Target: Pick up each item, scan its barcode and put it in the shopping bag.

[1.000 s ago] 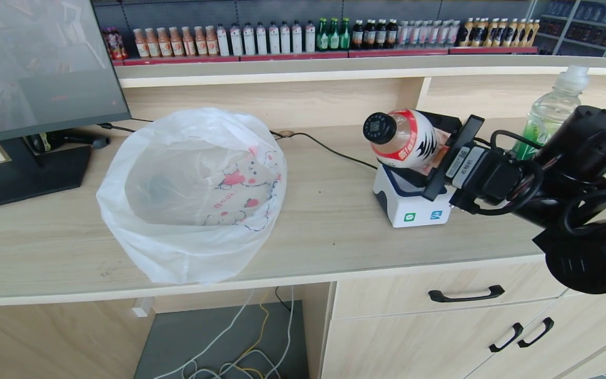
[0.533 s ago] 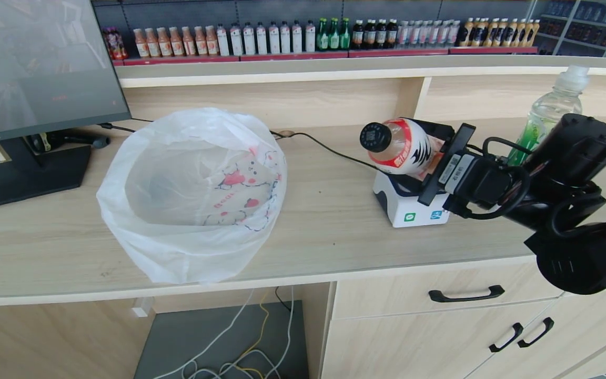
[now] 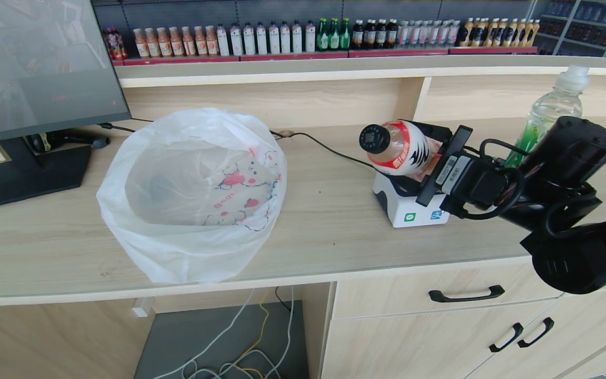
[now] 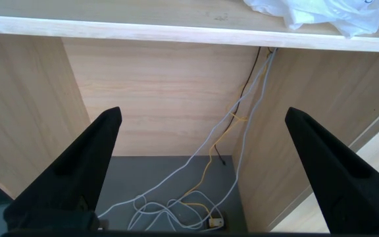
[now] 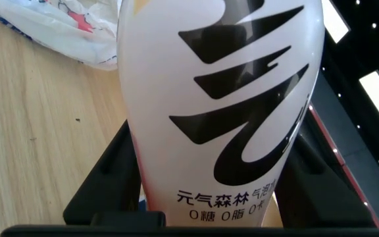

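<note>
The right gripper [image 3: 432,152] clamps a white drink bottle [image 3: 397,147] on its side, with the black fingers [image 5: 104,178] pressed against either flank of the label. The dark cap points out beyond the fingertips, toward the shopping bag [image 3: 192,195]. Directly beneath the fingers and the bottle sits the small white barcode scanner [image 3: 413,208] on the wooden counter [image 3: 324,221]; the bottle hangs over its top, and whether the two touch cannot be told. The open plastic shopping bag stands well apart from the fingertips, farther along the counter on the cap's side. Behind the gripper's wrist, a clear bottle with a green label [image 3: 550,110] stands upright by the back wall.

The left gripper [image 4: 202,113] hangs above and out past the counter's front edge with its two fingers spread wide and nothing between them. Past the fingertips, loose cables [image 4: 196,197] trail down to the floor in the recess under the counter.
</note>
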Tool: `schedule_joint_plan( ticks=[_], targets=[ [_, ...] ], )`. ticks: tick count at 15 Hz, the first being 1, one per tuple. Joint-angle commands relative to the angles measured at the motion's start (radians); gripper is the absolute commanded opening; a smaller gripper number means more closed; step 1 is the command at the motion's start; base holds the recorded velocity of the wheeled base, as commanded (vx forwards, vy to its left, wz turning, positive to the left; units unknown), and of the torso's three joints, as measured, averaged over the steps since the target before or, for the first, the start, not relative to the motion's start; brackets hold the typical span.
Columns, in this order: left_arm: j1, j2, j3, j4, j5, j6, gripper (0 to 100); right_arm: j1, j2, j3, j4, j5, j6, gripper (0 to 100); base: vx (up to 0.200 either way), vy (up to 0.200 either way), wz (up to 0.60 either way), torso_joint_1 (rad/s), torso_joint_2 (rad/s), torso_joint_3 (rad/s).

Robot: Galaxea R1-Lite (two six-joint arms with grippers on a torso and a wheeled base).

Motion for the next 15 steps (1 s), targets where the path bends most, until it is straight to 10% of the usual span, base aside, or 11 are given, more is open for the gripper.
schedule_joint_plan(
  ticks=[1, 15],
  targets=[
    [0.001, 0.0, 0.0, 0.0, 0.0, 0.0, 100, -0.001, 0.008, 0.0, -0.014, -0.001, 0.005, 0, 0.0, 0.0, 0.0, 0.0, 0.0, 0.0],
    [0.001, 0.0, 0.0, 0.0, 0.0, 0.0, 100, 0.005, 0.005, 0.012, -0.019, -0.002, 0.008, 0, 0.0, 0.0, 0.0, 0.0, 0.0, 0.0]
  ],
)
